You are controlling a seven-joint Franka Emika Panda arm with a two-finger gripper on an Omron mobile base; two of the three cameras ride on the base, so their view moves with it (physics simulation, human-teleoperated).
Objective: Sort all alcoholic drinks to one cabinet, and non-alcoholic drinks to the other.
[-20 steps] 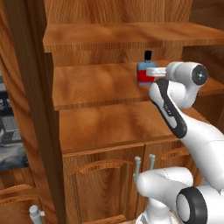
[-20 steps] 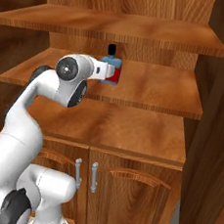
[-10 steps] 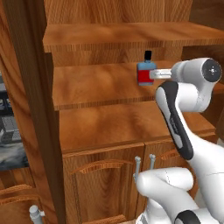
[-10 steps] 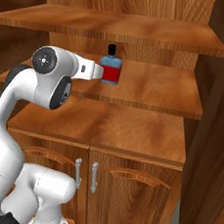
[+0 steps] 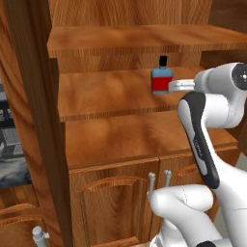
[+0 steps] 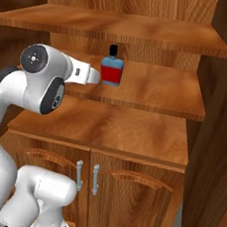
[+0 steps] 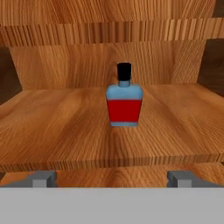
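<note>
A small flask-shaped bottle (image 5: pixel 161 79) (image 6: pixel 111 71) (image 7: pixel 124 101), blue with a red label and a black cap, stands upright on the middle shelf (image 5: pixel 101 94) (image 6: pixel 153 92) of the reddish-brown wooden cabinet (image 5: pixel 120 19). My gripper (image 5: pixel 174 86) (image 6: pixel 94 76) (image 7: pixel 112 178) hovers level with that shelf, just off its front edge and a short way back from the bottle. It is open, the fingertips (image 7: pixel 43 177) spread wide with nothing between them. In the hand view the bottle stands centred ahead.
An upper shelf (image 6: pixel 115 31) hangs close above the bottle. Below lies a wider wooden ledge (image 5: pixel 140 137) over two low doors with grey handles (image 5: pixel 151 185) (image 6: pixel 78 175). The cabinet's side panels (image 5: pixel 34 96) (image 6: pixel 221 123) flank the opening.
My gripper, which was right at the bottle a second ago, has drawn back off the shelf. The bottle has stayed standing in place.
</note>
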